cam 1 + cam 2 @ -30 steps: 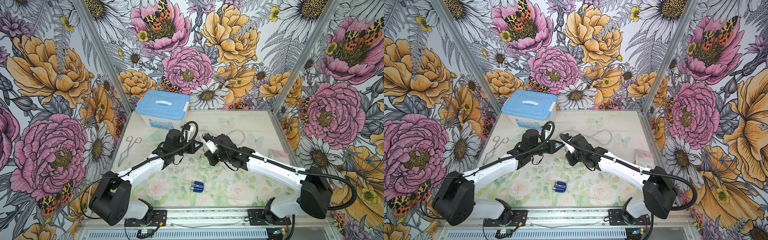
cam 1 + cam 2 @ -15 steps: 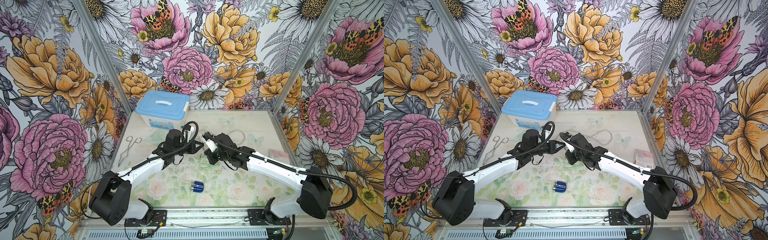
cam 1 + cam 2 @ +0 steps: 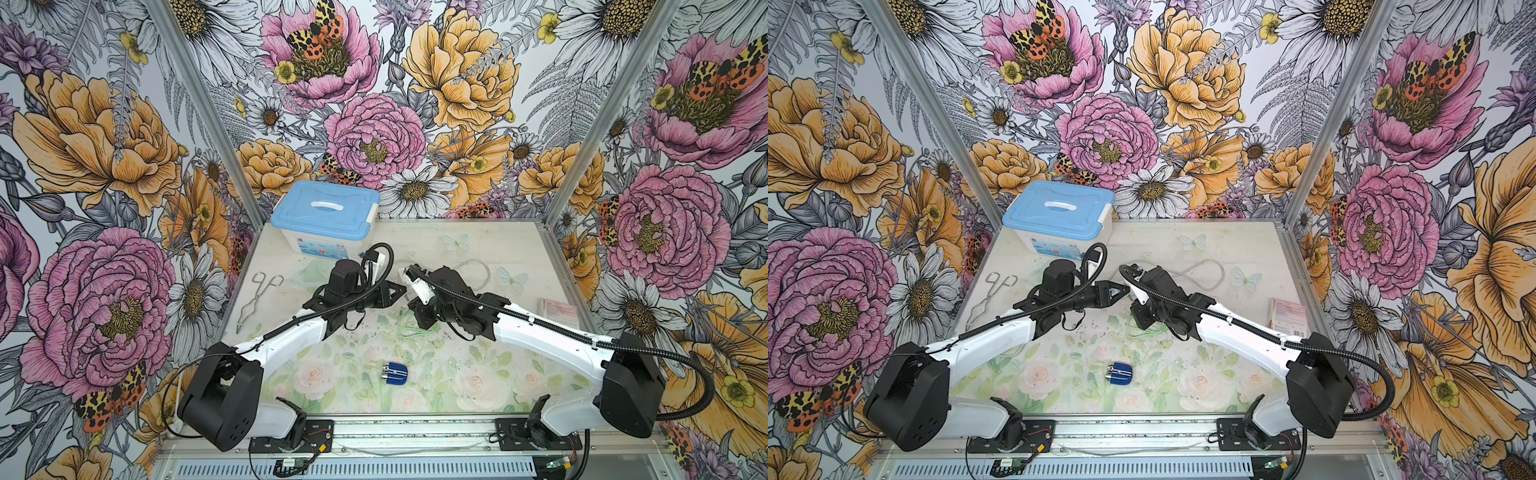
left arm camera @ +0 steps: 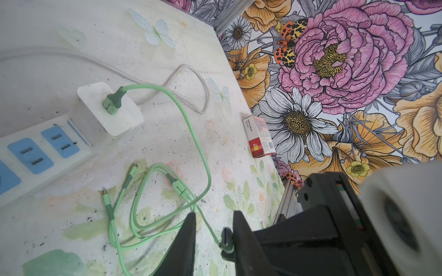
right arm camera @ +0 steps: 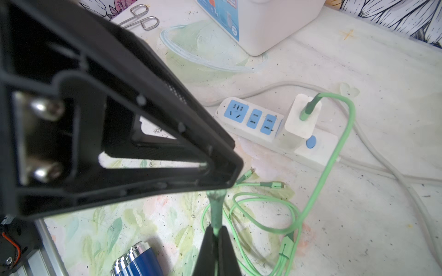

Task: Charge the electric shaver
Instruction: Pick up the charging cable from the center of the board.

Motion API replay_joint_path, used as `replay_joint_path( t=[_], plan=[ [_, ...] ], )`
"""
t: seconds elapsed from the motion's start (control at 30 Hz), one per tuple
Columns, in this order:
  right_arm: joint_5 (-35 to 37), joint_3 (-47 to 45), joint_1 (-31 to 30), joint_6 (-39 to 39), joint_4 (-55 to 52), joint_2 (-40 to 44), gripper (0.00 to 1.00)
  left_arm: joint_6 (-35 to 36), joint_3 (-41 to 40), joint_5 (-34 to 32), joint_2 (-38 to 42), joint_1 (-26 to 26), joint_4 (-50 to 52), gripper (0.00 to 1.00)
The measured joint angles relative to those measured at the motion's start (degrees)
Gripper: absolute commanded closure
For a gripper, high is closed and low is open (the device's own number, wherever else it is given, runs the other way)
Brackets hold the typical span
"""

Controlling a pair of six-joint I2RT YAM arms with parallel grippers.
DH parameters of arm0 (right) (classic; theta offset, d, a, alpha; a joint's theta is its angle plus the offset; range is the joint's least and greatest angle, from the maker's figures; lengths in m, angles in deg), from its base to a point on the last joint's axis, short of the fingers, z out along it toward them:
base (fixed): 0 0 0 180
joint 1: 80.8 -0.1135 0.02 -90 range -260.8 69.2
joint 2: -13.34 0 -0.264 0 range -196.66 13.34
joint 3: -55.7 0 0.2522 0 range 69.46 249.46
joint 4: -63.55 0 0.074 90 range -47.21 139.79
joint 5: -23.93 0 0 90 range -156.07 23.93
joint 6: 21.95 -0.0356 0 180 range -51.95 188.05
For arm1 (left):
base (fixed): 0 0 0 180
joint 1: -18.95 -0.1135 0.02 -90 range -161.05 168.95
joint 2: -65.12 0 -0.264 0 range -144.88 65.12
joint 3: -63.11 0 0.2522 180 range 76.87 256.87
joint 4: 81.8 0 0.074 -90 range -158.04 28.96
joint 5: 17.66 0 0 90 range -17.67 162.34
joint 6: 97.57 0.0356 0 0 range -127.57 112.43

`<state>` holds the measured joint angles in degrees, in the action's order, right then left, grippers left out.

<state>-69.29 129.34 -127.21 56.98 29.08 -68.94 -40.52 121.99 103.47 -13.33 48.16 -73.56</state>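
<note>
Two grippers meet above the middle of the table (image 3: pixel 490 241). The right gripper (image 5: pixel 216 230) is pinching the green cable plug (image 5: pixel 216 208). The left gripper (image 4: pixel 214 212) stands spread, apparently clear of it. The electric shaver (image 3: pixel 395 372) lies near the front edge, long axis across the table, about midway between the arms. Loose cable loops (image 3: pixel 409 330) lie between.

The left arm (image 3: pixel 291 336) and right arm (image 3: pixel 540 332) stretch inward from the front corners, their tips nearly meeting. On the left gripper (image 4: pixel 214 213) the jaws stand slightly parted; on the right gripper (image 5: pixel 216 229) they pinch tight on a green cable (image 5: pixel 216 208).
</note>
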Motion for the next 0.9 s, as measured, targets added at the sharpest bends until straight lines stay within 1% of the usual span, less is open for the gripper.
replay_joint_path(
  t=[0.17,0.27,0.57,0.83,0.9],
  plan=[
    [0.0,0.0,0.0,0.0,0.0,0.0,1.0,-0.1,-0.2,0.0,0.4,-0.1,-0.2,0.86],
    [0.0,0.0,0.0,0.0,0.0,0.0,1.0,-0.2,-0.2,0.0,0.5,-0.1,-0.4,0.91],
    [0.0,0.0,0.0,0.0,0.2,-0.2,1.0,-0.2,-0.5,0.0,0.9,-0.1,-1.0,1.0],
    [0.0,0.0,0.0,0.0,0.2,-0.3,1.0,-0.2,-0.5,0.0,0.9,-0.1,-1.0,1.0],
    [0.0,0.0,0.0,-0.2,0.2,-0.3,0.82,-0.2,-0.5,0.0,0.9,-0.1,-1.0,1.0]
  ],
)
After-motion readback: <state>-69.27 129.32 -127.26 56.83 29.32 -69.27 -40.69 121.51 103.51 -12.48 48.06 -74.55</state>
